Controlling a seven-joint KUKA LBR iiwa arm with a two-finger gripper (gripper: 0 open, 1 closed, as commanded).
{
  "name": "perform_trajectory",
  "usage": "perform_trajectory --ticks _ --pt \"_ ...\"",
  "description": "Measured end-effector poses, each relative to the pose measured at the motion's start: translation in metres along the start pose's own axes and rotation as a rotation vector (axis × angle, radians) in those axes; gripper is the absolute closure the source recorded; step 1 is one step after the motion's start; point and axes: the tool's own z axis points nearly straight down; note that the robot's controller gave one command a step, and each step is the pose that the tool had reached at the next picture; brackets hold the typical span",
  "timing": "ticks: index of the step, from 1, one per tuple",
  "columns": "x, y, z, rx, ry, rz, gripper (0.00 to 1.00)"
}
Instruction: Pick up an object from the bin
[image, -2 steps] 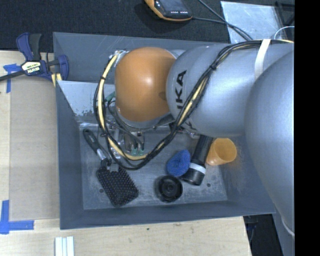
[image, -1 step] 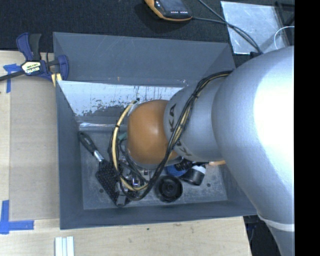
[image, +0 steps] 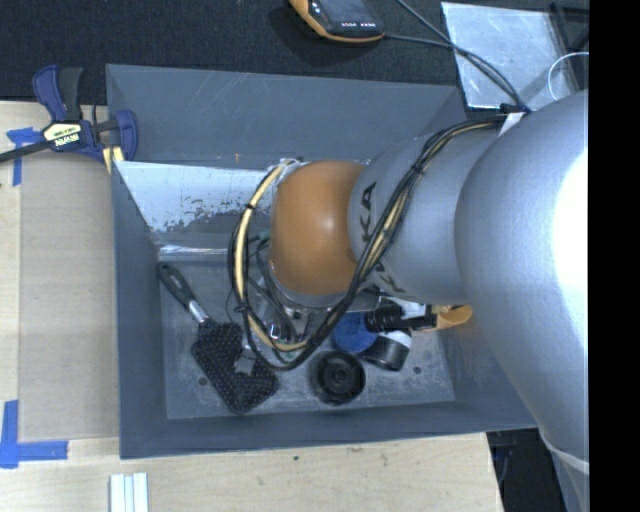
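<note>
The silver arm (image: 520, 250) reaches from the right into the grey metal bin (image: 140, 400). Its rounded orange wrist cover (image: 315, 230) and its loops of yellow and black cable (image: 240, 265) hang over the middle of the floor. Beneath them the gripper (image: 264, 335) sits low, mostly hidden, and it cannot be told whether it is apart or together. Nearest to it, at the floor's lower left, lies a flat black pad with a knobbly textured surface (image: 228, 366), its upper right edge just beside the gripper. Its slim black handle, joined to the pad, lies slantwise above it. To the gripper's right lie a round black cap (image: 340, 379), a blue round piece (image: 354, 335) and a short black-and-white cylinder (image: 391, 351)
</note>
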Motion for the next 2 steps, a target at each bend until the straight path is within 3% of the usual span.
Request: perform_trajectory --ticks 1,2 --pt "0.039 0.050 0.025 -0.001 0.010 -0.104 0.00" --pt "0.017 0.007 0.052 -0.005 -0.002 0.371 0.00"
